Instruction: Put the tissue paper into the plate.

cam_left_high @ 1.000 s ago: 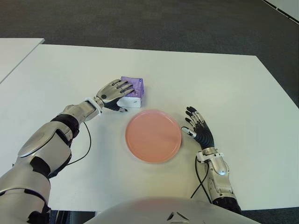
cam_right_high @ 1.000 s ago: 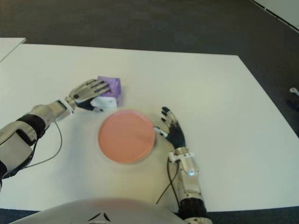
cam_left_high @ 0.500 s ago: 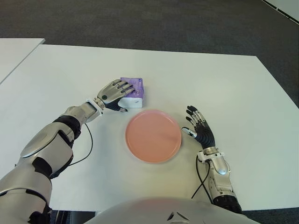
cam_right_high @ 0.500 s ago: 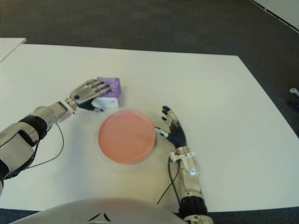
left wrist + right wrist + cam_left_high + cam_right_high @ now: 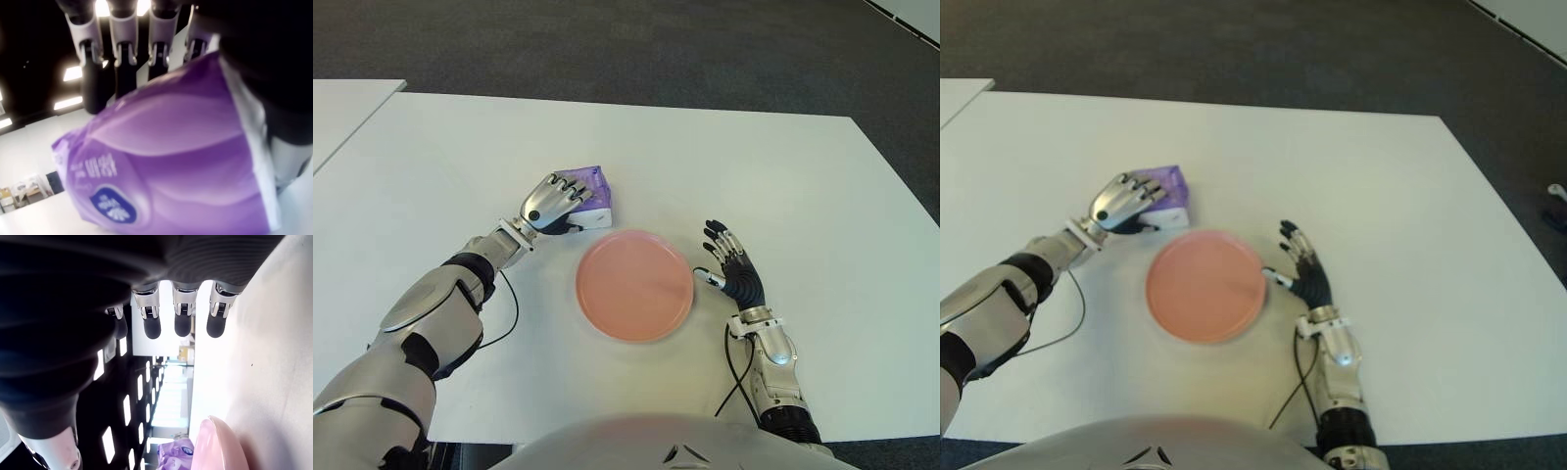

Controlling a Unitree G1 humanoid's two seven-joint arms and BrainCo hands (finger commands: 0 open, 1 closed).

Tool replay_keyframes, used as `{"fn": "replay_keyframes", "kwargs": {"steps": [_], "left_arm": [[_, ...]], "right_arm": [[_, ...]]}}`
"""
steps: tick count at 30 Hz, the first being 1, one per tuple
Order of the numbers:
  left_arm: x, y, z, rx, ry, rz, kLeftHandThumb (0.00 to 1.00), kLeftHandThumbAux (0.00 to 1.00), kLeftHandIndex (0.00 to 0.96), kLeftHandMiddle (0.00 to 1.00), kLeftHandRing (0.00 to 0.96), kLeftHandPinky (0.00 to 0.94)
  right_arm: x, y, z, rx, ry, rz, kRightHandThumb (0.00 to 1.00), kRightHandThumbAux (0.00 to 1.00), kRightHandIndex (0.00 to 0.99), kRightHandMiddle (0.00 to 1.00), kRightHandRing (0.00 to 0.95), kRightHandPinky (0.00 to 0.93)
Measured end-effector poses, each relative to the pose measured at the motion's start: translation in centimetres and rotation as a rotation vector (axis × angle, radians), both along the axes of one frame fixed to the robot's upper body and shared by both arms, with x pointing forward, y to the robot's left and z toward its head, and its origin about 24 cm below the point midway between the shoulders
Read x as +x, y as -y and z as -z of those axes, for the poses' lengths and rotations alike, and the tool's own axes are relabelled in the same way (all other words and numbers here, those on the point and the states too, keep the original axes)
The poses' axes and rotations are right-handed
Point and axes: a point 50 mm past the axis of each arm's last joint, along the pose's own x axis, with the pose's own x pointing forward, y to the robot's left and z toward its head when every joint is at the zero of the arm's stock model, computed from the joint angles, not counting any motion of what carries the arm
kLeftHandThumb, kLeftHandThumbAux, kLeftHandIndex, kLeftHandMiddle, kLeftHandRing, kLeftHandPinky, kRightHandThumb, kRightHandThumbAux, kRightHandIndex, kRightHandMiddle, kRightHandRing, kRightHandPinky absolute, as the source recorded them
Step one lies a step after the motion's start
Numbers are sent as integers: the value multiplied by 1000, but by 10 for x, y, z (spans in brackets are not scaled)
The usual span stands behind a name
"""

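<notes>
A purple and white tissue pack (image 5: 588, 194) sits just beyond the far-left rim of the round pink plate (image 5: 634, 285) on the white table (image 5: 773, 176). My left hand (image 5: 554, 202) is curled over the pack's top and near side; in the left wrist view the fingers (image 5: 121, 46) wrap over the purple pack (image 5: 166, 166). My right hand (image 5: 728, 266) shows just right of the plate, fingers spread, holding nothing. The plate holds nothing.
A second white table (image 5: 337, 108) sits at the far left. Dark carpet (image 5: 636, 49) lies beyond the table's far edge. Thin black cables (image 5: 507, 311) trail from each wrist across the tabletop.
My left hand has closed further over the tissue pack and drawn it slightly nearer and leftward, turning it slightly. The right hand and the plate have not moved.
</notes>
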Motion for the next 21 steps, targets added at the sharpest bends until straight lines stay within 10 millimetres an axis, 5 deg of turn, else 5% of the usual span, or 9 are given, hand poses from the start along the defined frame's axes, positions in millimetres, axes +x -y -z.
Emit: {"fn": "replay_keyframes", "kwargs": {"steps": [21], "left_arm": [[-4, 5, 5, -22, 29, 4, 707, 703, 442, 801, 778, 783]], "right_arm": [[2, 2, 0, -7, 7, -18, 0, 742, 0, 0, 0, 0]]}}
